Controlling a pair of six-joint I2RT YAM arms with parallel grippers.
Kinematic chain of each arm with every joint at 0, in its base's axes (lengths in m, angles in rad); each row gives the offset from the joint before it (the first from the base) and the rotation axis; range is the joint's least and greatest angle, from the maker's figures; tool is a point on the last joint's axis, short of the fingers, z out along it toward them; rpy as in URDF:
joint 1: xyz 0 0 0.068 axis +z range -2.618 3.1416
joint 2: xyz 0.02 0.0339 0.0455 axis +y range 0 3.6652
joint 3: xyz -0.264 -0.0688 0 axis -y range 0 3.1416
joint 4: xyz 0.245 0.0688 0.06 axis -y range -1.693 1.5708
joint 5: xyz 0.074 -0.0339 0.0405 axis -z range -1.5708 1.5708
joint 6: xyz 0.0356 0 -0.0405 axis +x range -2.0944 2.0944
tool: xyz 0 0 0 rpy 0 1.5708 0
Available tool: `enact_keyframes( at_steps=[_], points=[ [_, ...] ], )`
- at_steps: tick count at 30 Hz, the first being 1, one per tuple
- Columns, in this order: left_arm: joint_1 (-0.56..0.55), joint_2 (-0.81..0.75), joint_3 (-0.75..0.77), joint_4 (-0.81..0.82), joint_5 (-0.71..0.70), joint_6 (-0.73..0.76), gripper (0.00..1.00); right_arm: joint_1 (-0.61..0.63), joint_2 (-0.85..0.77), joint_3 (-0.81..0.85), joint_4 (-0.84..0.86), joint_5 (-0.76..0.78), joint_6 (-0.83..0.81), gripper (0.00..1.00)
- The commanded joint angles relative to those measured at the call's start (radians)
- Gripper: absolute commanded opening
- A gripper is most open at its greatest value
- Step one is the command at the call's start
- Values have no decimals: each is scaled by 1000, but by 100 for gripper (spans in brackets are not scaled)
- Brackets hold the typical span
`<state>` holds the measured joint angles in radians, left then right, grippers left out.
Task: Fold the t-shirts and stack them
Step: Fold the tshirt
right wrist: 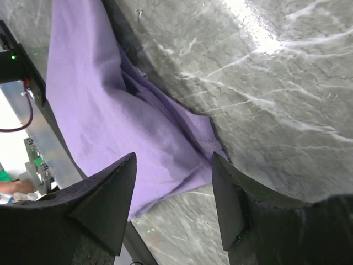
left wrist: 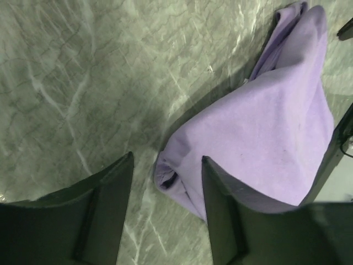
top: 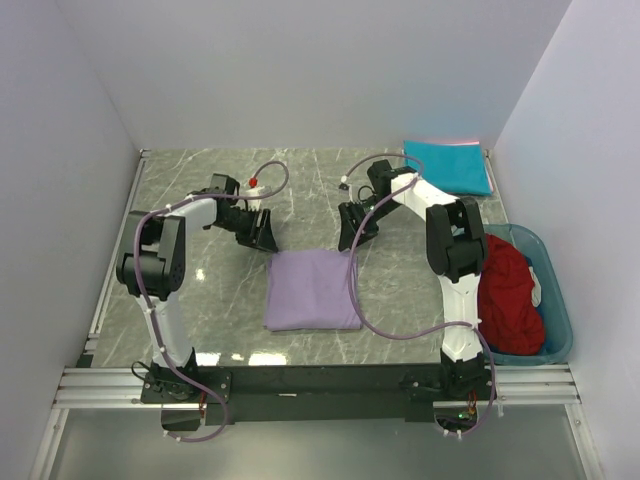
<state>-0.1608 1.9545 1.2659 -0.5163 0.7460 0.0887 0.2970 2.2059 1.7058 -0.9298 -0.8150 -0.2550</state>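
Note:
A lavender t-shirt (top: 312,288) lies folded into a rectangle in the middle of the table. My left gripper (top: 262,238) hangs open just above its far left corner (left wrist: 265,132), nothing between the fingers. Above the far right corner (right wrist: 110,110) my right gripper (top: 350,237) is also open and empty. A folded teal t-shirt (top: 449,165) lies flat at the far right corner of the table. The dark red t-shirt (top: 508,297) is crumpled in the bin on the right.
A translucent teal plastic bin (top: 556,292) stands at the right edge and holds the red shirt plus some blue and white cloth. White walls close in the marble table (top: 200,290) on three sides. The metal rail (top: 320,385) with both arm bases runs along the near edge.

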Motion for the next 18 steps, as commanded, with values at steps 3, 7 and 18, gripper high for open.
enact_keyframes(
  at_steps=[3,7,18],
  points=[
    [-3,18,29,24,78,-29,53,1,-21,-20,23,-55,-4,60],
    [-3,37,24,33,104,-46,49,2,-25,-34,36,-70,5,54],
    [32,-34,10,35,113,-40,1,-13,-80,-51,52,8,28,0]
  ],
)
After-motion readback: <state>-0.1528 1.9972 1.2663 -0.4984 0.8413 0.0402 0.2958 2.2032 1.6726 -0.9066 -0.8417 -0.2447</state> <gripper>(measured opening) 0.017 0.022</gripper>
